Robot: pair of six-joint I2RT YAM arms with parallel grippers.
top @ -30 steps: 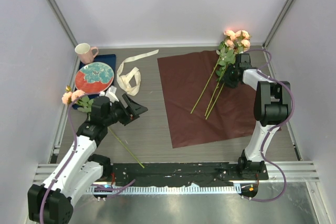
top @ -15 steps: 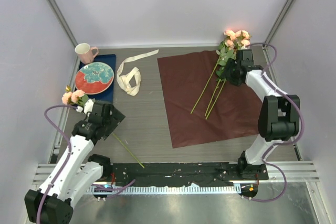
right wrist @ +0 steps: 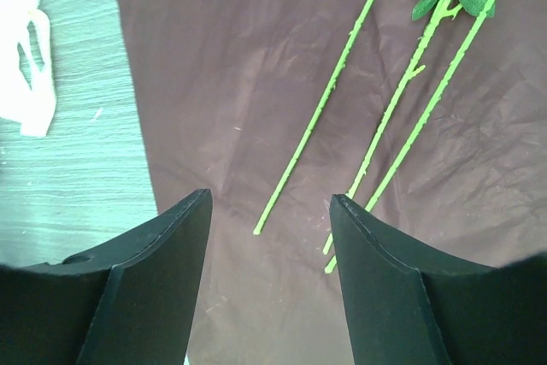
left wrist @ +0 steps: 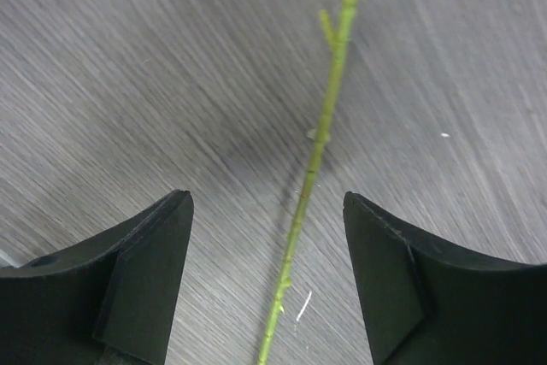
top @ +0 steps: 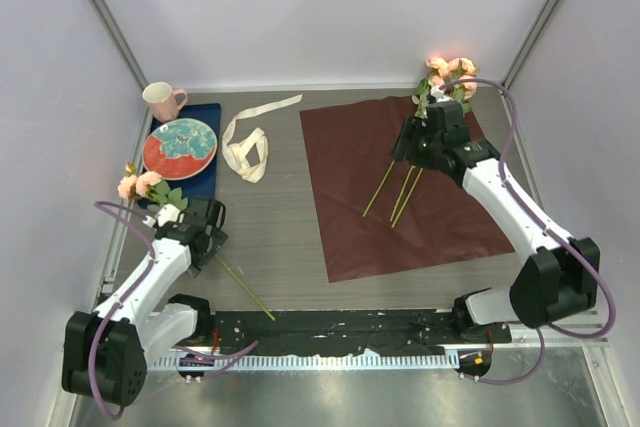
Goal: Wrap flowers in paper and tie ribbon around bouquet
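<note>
Green, thin stem of one stray pale-pink rose (left wrist: pixel 318 138) lies on the grey surface (left wrist: pixel 128 83), running through the released left claw's (left wrist: pixel 265 211) gap, while the released right claw (right wrist: pixel 269 198) hovers over the other roses' stems (right wrist: pixel 402 96) on the deep-red paper sheet (right wrist: pixel 231 83).

Pale pink roses (top: pixel 445 67) lie across the flat red paper (top: pixel 350 162), cream ribbon (top: pixel 245 150) looped beside it

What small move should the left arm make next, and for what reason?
Probably lower the left gripper and close it on the green stem. Its open jaws straddle that stem, which lies on the table and does not look gripped yet. The stem lies off the red paper, where three other stems lie, so it likely has to be carried there.
</note>
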